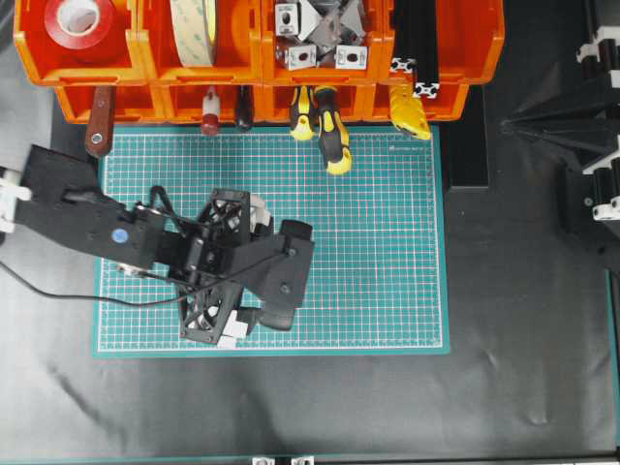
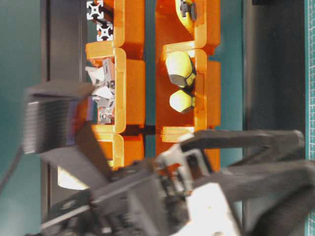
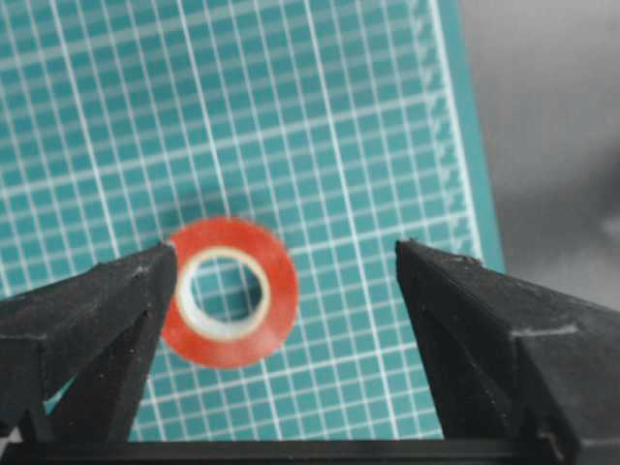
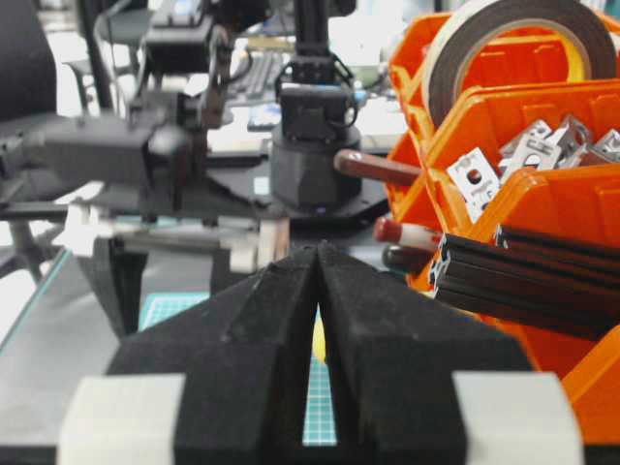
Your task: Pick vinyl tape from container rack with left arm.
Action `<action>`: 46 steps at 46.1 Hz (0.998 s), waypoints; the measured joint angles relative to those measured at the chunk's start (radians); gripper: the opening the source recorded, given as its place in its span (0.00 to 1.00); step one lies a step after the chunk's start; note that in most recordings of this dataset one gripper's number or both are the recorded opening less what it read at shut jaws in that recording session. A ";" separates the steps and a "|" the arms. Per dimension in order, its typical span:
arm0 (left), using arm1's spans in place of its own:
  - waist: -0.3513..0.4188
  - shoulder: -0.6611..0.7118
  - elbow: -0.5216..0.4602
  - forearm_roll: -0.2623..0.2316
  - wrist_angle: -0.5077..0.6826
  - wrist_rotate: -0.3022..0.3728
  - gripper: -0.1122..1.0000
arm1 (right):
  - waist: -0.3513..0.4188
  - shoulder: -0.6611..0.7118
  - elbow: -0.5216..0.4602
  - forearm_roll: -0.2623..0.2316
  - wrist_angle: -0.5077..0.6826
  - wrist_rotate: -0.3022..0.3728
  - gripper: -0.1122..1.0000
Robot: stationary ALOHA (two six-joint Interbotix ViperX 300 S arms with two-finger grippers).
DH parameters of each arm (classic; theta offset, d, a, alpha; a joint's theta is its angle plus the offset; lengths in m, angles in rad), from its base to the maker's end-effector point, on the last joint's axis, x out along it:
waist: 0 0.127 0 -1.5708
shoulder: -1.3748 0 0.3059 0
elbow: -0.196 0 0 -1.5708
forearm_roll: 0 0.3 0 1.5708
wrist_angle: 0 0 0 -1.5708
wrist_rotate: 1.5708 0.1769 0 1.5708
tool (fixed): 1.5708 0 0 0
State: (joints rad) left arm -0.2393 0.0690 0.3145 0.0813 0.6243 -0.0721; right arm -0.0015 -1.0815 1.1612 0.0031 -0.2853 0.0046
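Left wrist view shows the vinyl tape lying flat on the green cutting mat toward its middle, between the spread fingers of the left gripper, one finger overlapping its rim; nothing is gripped. Overhead, the container rack lines the mat's far edge; the right gripper sits nearly closed, empty.
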 measured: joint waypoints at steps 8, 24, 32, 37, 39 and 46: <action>0.000 -0.163 0.031 0.000 -0.005 0.000 0.86 | -0.002 0.000 0.000 0.000 0.000 0.000 0.09; -0.034 -0.531 0.146 0.000 -0.003 0.002 0.86 | -0.002 0.000 0.000 0.000 0.000 0.000 0.09; -0.054 -0.693 0.230 0.000 -0.005 0.000 0.86 | -0.002 -0.002 0.000 -0.002 0.000 0.000 0.09; -0.057 -0.795 0.275 0.000 -0.005 0.000 0.86 | -0.002 0.000 0.000 0.000 0.000 0.000 0.09; -0.057 -0.839 0.290 0.000 -0.006 0.000 0.86 | -0.002 0.000 0.000 0.000 0.000 0.000 0.09; -0.057 -0.997 0.345 0.000 -0.006 0.000 0.86 | -0.002 -0.002 0.000 0.000 0.000 0.000 0.09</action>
State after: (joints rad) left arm -0.2961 -0.9281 0.6596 0.0813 0.6182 -0.0721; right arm -0.0031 -1.0830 1.1612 0.0031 -0.2853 0.0046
